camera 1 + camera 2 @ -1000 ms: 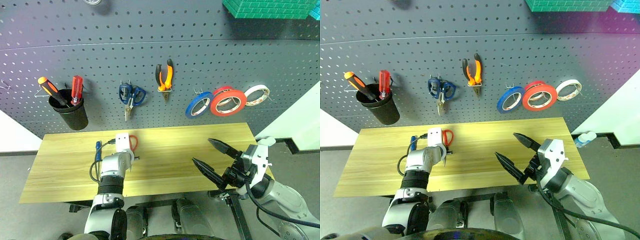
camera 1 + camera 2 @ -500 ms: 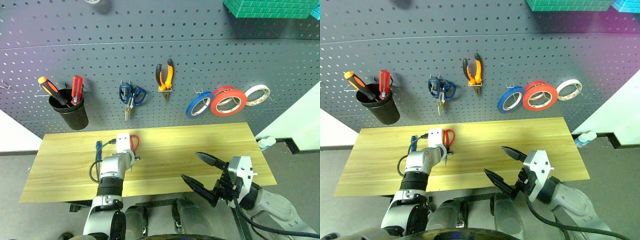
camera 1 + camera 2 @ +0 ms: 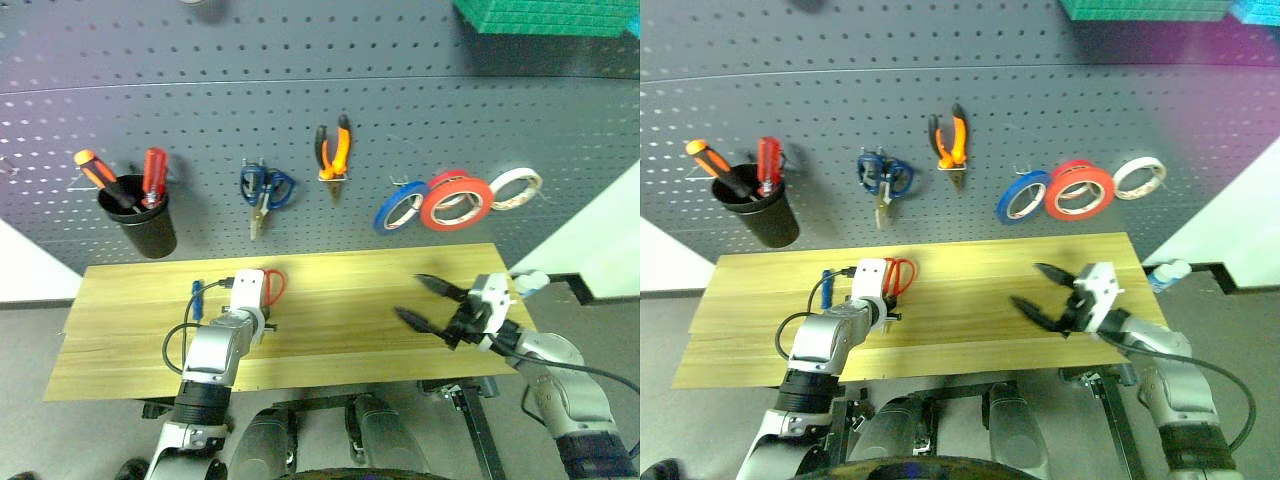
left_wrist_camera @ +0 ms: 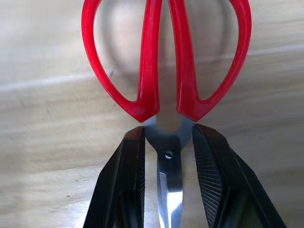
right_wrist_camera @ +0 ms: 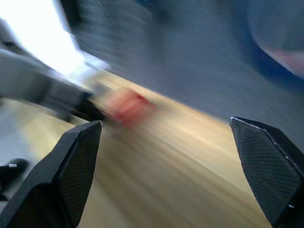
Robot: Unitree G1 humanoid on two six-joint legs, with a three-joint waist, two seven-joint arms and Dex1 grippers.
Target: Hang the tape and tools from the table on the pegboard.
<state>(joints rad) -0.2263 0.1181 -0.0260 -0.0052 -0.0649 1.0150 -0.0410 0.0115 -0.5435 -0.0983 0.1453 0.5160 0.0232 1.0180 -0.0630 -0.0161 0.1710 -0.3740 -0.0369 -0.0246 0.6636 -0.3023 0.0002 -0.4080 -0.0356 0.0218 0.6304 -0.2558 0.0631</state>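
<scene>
The left gripper clamps the scissors at the pivot, one finger on each side of the blades, red handles pointing away over the table. The right gripper hangs over the right half of the table, jaws wide, holding nothing. A blue screwdriver lies on the table just left of the left gripper. On the pegboard behind hang the pliers and, to their right, the red tape.
</scene>
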